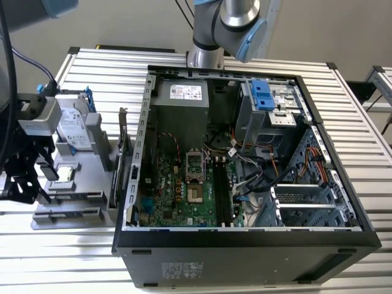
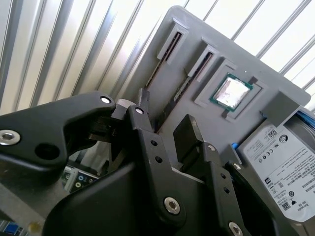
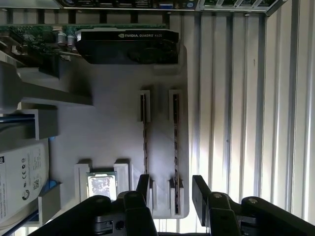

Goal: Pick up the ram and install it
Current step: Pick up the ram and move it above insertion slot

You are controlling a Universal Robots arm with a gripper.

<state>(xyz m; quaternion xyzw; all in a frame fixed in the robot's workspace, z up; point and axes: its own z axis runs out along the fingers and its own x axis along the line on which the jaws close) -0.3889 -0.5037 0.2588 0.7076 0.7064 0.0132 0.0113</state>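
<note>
Two ram sticks are standing on edge in slots of a grey holder tray (image 3: 108, 128): the outer ram stick (image 3: 175, 147), nearest the tray's edge, and the inner ram stick (image 3: 145, 142) just beside it. In the first wrist view the gripper (image 3: 171, 189) is hovering above the tray with its black fingers (image 3: 199, 189) spread wide and holding nothing. The outer ram stick is lying between them, and one finger is sitting close over the inner one.

The step in hand is looking like the grasp. Doing it well is calling for the fingers to be centred over the outer stick's thin edge and square to its length. They should be closing on its flat faces without nudging the neighbour, then lifting straight out of the slots.

Also resting on the tray are one processor chip (image 3: 102, 184), one hard drive (image 3: 22, 177) and one graphics card (image 3: 128, 46). In the exterior view, one open computer case (image 1: 245, 257) is lying beside the tray.
</note>
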